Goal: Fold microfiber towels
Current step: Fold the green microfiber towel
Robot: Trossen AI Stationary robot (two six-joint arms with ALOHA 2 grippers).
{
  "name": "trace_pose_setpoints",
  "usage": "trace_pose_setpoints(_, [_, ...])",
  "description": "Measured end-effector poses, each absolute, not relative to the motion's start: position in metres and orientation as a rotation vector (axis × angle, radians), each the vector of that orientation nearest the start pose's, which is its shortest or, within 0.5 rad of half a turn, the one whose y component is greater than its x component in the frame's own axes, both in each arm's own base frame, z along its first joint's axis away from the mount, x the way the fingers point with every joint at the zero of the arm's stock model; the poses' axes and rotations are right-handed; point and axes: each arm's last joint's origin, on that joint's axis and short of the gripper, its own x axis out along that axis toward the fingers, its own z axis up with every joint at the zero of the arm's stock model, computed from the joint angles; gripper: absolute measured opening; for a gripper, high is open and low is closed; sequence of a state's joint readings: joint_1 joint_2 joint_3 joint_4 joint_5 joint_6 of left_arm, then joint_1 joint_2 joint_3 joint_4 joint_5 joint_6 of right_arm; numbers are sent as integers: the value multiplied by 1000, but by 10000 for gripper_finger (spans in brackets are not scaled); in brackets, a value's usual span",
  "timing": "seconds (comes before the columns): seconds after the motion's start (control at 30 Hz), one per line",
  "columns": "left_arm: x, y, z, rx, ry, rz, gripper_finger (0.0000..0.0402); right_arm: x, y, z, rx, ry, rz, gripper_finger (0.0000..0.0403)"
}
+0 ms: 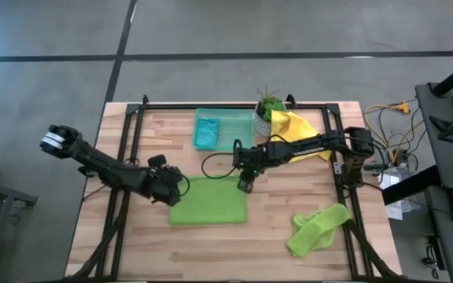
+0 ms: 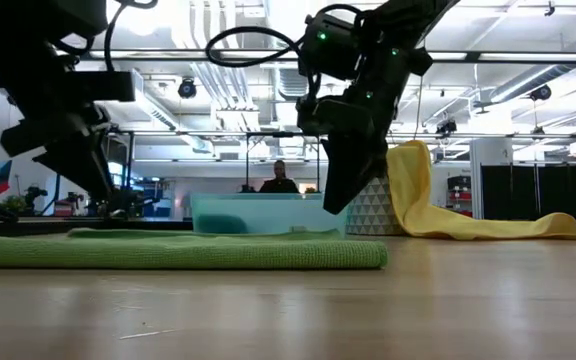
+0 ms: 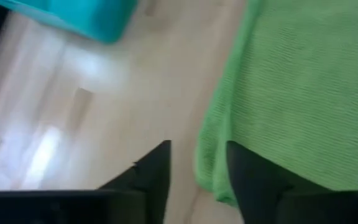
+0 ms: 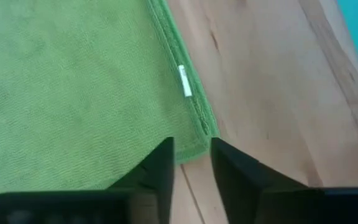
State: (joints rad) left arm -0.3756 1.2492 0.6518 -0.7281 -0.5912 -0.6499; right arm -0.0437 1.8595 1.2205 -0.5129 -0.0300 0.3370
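Inside, the tray [image 1: 242, 119] holds a teal towel [image 1: 206, 134] (both tools part-open, empty).

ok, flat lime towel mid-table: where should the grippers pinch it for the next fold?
Probably its two far corners. The flat lime towel lies spread flat; the left gripper and right gripper already hover there, fingers astride the edge, so come down from above.

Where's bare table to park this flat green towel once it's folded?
Free: the near strip in front of the flat green towel, left of the crumpled green towel; also the far-left corner beside the tray. Crowded: far right, with the yellow towel and plant.
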Motion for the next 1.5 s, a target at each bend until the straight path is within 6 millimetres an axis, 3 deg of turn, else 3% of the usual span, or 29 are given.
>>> trace_pose_setpoints(0.13, [182,-50,186,29,1007,562,197,364,-16,182,342,1109,-209,156])
trace_pose_setpoints(0.27, [177,-49,192,-35,988,509,209,360,-13,203,335,1037,-186,184])
trace_pose_setpoints(0.4, [171,-49,181,-58,1034,467,187,361,-6,218,341,945,-148,185])
trace_pose_setpoints(0.5, [168,-49,170,-95,1056,430,135,370,1,220,367,875,-47,165])
trace_pose_setpoints(0.63, [170,-52,161,-153,1045,330,24,384,11,205,436,855,87,94])
trace_pose_setpoints(0.73, [170,-52,156,-175,1025,317,11,389,21,196,426,856,105,25])
trace_pose_setpoints(1.17, [183,-47,147,-229,1032,321,0,396,45,141,468,1030,125,9])
trace_pose_setpoints(1.5, [187,-39,132,-228,1078,431,0,396,59,118,465,1096,167,9])
